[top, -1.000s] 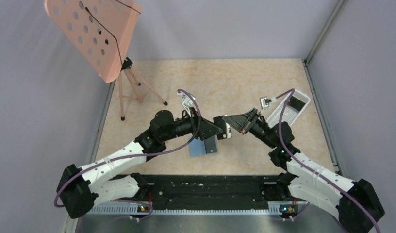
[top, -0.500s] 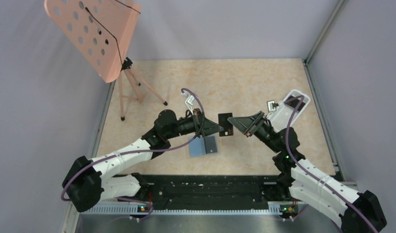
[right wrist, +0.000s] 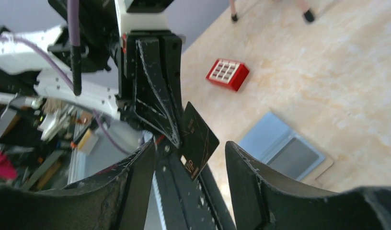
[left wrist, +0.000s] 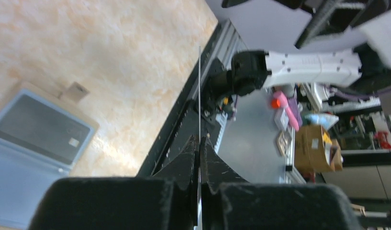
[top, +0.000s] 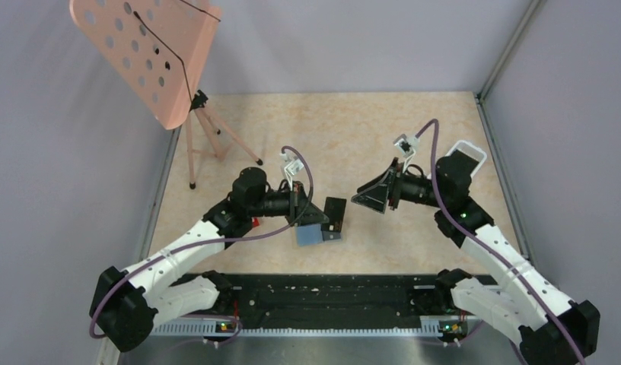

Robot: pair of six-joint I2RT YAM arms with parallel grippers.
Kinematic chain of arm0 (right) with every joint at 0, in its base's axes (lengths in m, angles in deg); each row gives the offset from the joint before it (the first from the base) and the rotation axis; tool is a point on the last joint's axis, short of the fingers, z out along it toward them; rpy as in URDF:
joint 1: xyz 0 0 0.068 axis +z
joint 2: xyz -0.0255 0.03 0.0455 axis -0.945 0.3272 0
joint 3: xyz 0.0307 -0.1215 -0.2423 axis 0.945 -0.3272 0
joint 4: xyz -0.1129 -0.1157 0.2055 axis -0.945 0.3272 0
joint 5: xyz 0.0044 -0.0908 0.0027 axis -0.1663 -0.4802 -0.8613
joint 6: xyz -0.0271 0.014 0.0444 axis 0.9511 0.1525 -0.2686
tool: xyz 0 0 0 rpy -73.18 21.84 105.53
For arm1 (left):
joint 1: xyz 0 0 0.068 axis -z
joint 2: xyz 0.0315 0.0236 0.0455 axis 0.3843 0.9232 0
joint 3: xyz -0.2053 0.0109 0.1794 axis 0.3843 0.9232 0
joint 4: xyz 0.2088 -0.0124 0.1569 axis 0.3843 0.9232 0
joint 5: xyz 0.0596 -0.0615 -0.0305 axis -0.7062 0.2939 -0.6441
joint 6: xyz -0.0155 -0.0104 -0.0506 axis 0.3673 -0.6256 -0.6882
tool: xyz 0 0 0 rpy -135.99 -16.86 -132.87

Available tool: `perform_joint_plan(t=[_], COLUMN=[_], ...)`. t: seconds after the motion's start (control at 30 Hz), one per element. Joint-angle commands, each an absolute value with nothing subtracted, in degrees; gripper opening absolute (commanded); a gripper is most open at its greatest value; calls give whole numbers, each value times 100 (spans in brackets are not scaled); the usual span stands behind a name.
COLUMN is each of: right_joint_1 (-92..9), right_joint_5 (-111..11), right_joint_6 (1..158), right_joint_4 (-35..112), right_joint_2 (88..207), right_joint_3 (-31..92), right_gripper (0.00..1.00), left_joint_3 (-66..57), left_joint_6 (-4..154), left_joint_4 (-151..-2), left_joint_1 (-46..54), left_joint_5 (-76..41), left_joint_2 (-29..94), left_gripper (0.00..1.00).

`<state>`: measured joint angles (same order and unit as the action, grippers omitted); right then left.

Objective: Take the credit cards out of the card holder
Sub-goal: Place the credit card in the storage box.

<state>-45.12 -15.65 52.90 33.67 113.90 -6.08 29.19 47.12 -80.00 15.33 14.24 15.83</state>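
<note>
1. Right gripper (top: pixel 364 198): has stayed near the meeting point over the holder and let go of the card; jaws now spread, nothing between them.
2. Left gripper (top: pixel 323 217): earlier open, now pressed together on the card, pinching its edge.
3. Card (top: pixel 335 211): black, held tilted off the table (top: pixel 353 129), just above the holder's right side. The left wrist view shows it edge-on as a thin line. In the top view it hides part of the holder's right panel.
4. Holder (top: pixel 310 236): lies open and flat near the table's front edge, blue inner face up, below the left gripper.
5. Second card (left wrist: pixel 42 129): dark grey, in one panel of the holder.
6. Red-and-white block (right wrist: pixel 227 74): on the table beside the left arm, apart from the holder.
7. Tray (top: pixel 475 152): white, far right; the right arm covers most of it.
8. Stand (top: pixel 144 53): pink, perforated, on a tripod at the back left, well apart.
</note>
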Motion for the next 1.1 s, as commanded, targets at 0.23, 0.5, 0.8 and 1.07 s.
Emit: perform_joint_plan(t=[0.23,0.5,0.8,1.07], right_joint_1=[-4570,-4226,-4056,-4239], right_joint_5=[777,782,772,-49], right_joint_6=[5889,5975,5733,5554], right_joint_4=[3411,3249,2944,3089], right_joint_2=[12588,13150,13272,13113], right_joint_3=[-160,-241,-230,-224], right_gripper=[47,44,13,0], left_joint_3=[2546,2323,2373,2034], left_joint_6=[5234,5225,5288,5769], left_joint_4=[-7293,-7303,-7232,-6528], left_joint_1=[1511,1511,1511,1503], left_joint_5=[3118,3323,3387,2785], left_joint_2=[1980,2321,2548,2645], left_gripper=[0,0,0,44])
